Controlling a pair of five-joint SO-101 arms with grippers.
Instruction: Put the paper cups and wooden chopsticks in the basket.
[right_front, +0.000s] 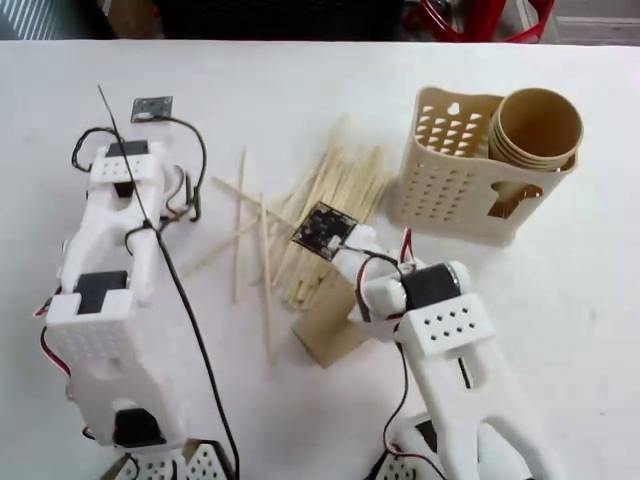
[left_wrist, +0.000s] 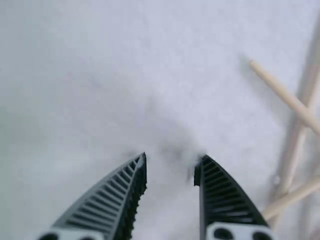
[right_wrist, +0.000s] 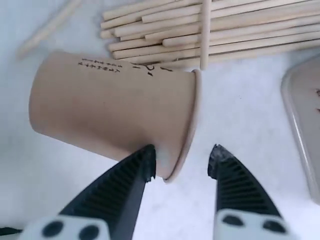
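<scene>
White tabletop is seen beneath a paper cup lying sideways (light, easily crushed); its rim, straddled by the spread right gripper, is judged best pinched gently.

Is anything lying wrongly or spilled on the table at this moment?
Yes. One cup lies on its side on the table, beside the chopsticks, which are scattered loose, some crossing each other. The other cups sit stacked in the basket.

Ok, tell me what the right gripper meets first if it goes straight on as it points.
Most likely the tipped paper cup: its rim sits just ahead of the right gripper, whose jaws are open. The wooden chopsticks lie beyond.
</scene>
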